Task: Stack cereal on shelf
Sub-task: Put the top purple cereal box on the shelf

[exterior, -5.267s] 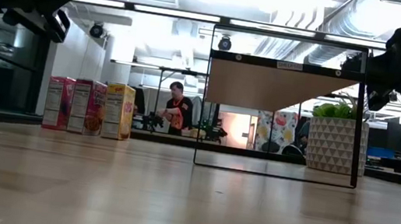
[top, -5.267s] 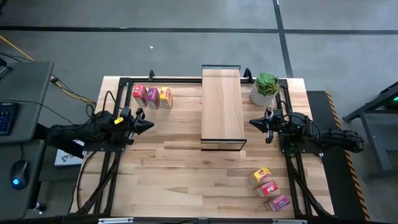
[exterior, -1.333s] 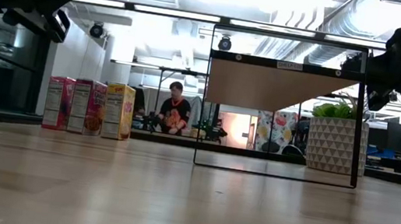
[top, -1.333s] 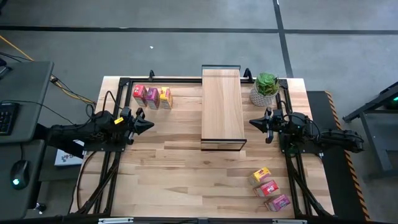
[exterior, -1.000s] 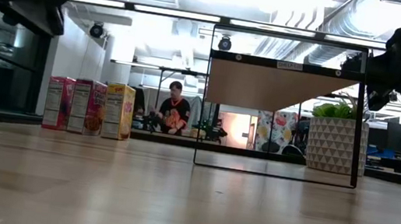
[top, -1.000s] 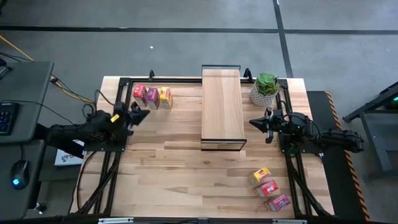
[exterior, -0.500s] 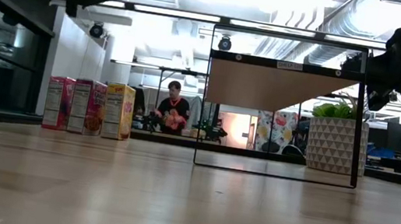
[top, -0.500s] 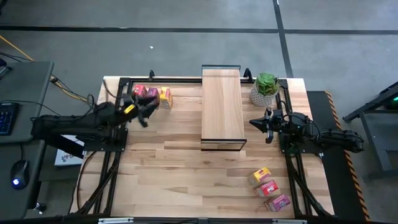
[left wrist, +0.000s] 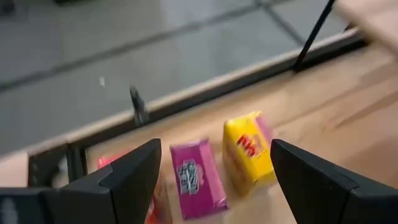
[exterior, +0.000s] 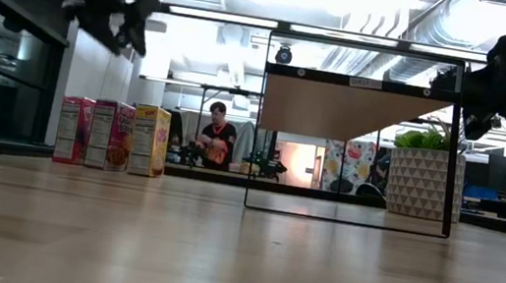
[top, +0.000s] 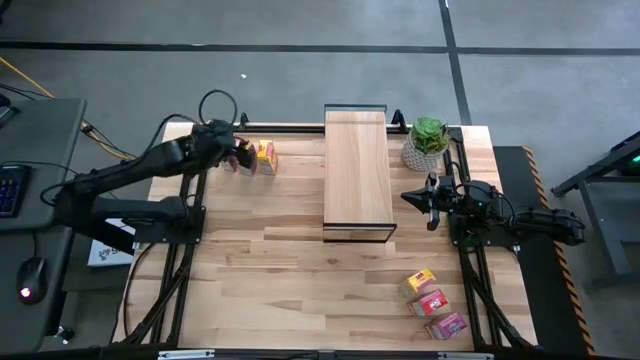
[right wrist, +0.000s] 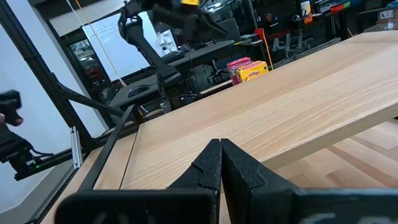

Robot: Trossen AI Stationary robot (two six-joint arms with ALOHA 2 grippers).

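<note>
Three cereal boxes stand upright in a row at the table's far left: red [exterior: 74, 130], pink [exterior: 110, 135] and yellow [top: 265, 156]. My left gripper [top: 237, 155] hovers open above them, slanting down. In the left wrist view its fingers [left wrist: 214, 149] frame the pink box [left wrist: 198, 177] and yellow box [left wrist: 249, 151] without touching them. The shelf [top: 357, 170] stands at the far middle with its board bare. Three more boxes, yellow [top: 419, 282], red [top: 430, 302] and pink [top: 447, 325], lie at the near right. My right gripper [top: 405, 196] waits shut beside the shelf's right side.
A potted green plant [top: 428, 143] in a white pot stands at the far right, next to the shelf. A dark metal frame [top: 190, 135] runs along the table's edges. Bare planks lie between the shelf and the near edge. A person sits in the room beyond the table [exterior: 218, 142].
My left gripper has swung from the table's left side toward the far edge, ending above the row of three boxes. It has tipped from level to slanting down and has opened. The boxes and my right arm have kept still.
</note>
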